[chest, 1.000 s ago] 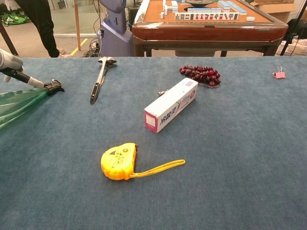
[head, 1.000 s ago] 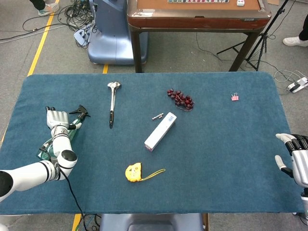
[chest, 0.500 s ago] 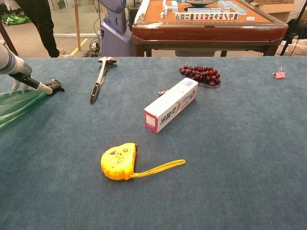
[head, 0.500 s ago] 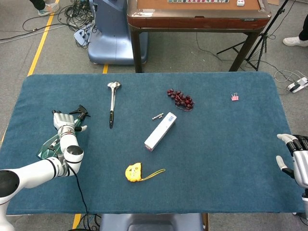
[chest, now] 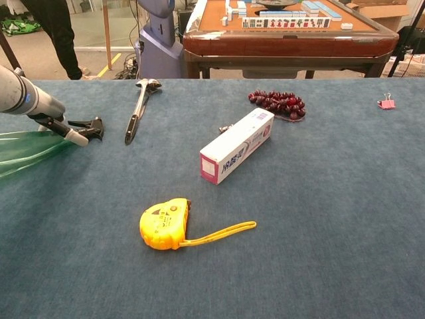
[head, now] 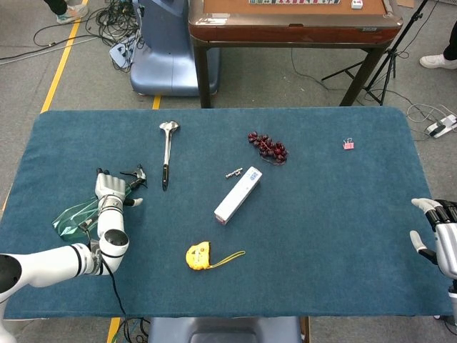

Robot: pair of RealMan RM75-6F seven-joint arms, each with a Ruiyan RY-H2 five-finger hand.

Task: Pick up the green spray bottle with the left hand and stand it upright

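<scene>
**Obs. A:** Between the earlier frames and this one, the left hand (head: 111, 189) and the translucent green plastic spray bottle (head: 75, 218) with its black trigger head shifted rightward across the blue felt table (head: 321, 236); the trigger head (chest: 91, 125) ended closer to the long metal ladle (head: 167, 152).

**Obs. B:** Bottle position? Grip?

**Obs. A:** Bottle lay on its side at the left of the head view, body pointing lower left, nozzle upper right. Left hand sat over the neck, fingers (chest: 73, 136) reaching across it. Whether they were closed round the neck or only pressing on it, I could not tell. Right hand (head: 437, 230) rested at the right edge, fingers loosely apart, holding nothing.

**Obs. B:** Handling judgement?

**Obs. A:** Thin clear plastic, likely light and smooth, so liable to slide or roll on the felt, and the body may flex under a squeeze. Stiffer neck under the trigger looks the safer hold.

**Obs. B:** Counts?

**Obs. A:** One bottle, one ladle, one white rectangular carton (head: 238, 194), one yellow tape measure (head: 199, 255), one bunch of dark red grapes (head: 268, 146), one pink binder clip (head: 348, 144), one small metal piece (head: 233, 173) beside the carton.
</scene>
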